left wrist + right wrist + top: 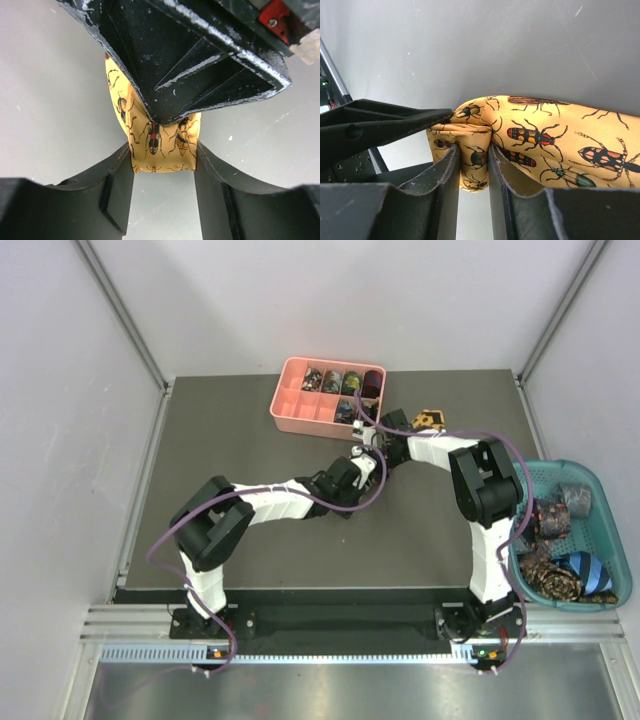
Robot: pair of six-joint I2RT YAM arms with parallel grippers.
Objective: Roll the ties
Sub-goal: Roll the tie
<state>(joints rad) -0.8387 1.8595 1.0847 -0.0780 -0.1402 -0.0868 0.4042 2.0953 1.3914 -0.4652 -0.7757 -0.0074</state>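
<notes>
Near the pink tray [296,406], right tool [474,151] and left tool [163,152] both clamp the beetle-print tie [545,135]; steady tension should keep coils aligned.

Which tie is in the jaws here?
The golden-yellow beetle-print tie, held between both arms' jaws mid-table; the rest are coils in the pink tray or lie in the teal basket.

Count on the spot: ties, containers, arms.
One yellow tie [545,135]; one pink tray [283,390] showing six coils [332,380]; one teal basket [572,467] with about four loose ties [550,518]; one left arm [265,502], one right arm [485,490].
</notes>
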